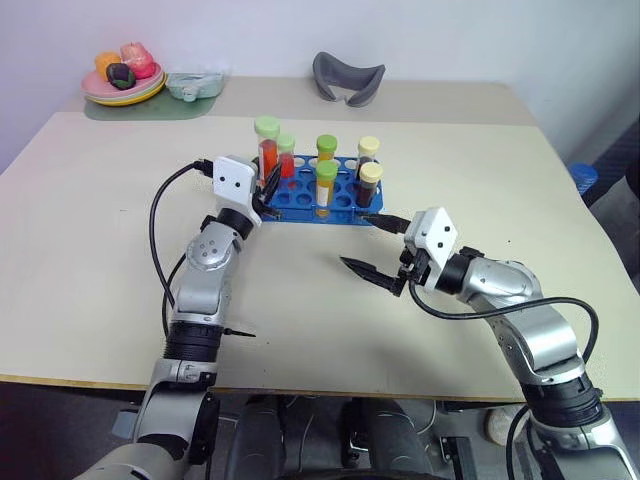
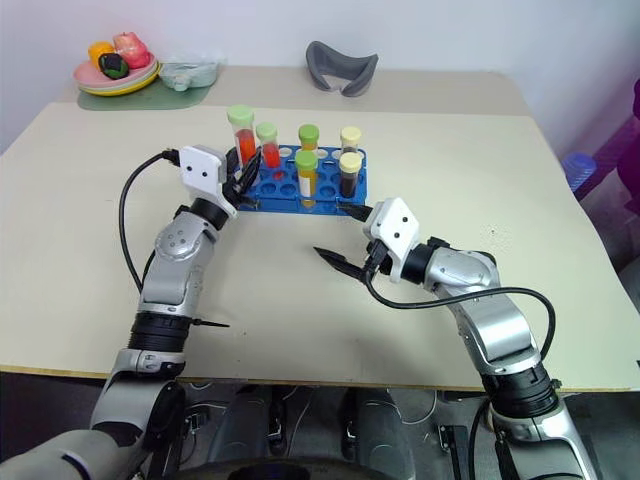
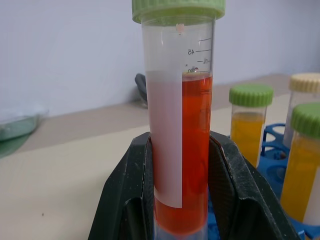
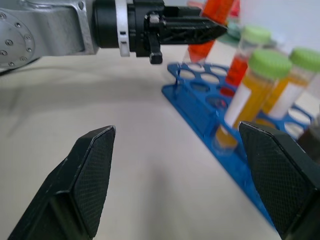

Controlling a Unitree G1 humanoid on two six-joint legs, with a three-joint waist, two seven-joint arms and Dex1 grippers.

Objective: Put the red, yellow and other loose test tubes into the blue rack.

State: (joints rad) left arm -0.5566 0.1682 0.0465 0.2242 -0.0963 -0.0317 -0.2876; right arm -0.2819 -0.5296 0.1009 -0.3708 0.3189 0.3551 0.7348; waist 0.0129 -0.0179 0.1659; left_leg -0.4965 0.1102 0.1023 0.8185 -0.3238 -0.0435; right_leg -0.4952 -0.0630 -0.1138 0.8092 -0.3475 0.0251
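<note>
My left gripper [image 1: 266,192] is shut on a red test tube [image 3: 180,150] with a light green cap and a white label. It holds the tube upright at the left end of the blue rack [image 1: 300,213]. In the right wrist view the red tube's [image 4: 212,15] tip hangs just over the end holes of the rack [image 4: 200,112]. Several capped tubes stand in the rack: a second red tube [image 1: 286,158], yellow tubes [image 1: 326,188] and dark brown tubes [image 1: 370,186]. My right gripper [image 1: 353,238] is open and empty over the table, just in front of the rack's right end.
At the table's back left stand a plate of toy food [image 1: 122,85] on a green mat and a clear container [image 1: 195,85]. A grey curved object [image 1: 348,78] lies at the back middle. Bare tabletop stretches in front of the rack and to both sides.
</note>
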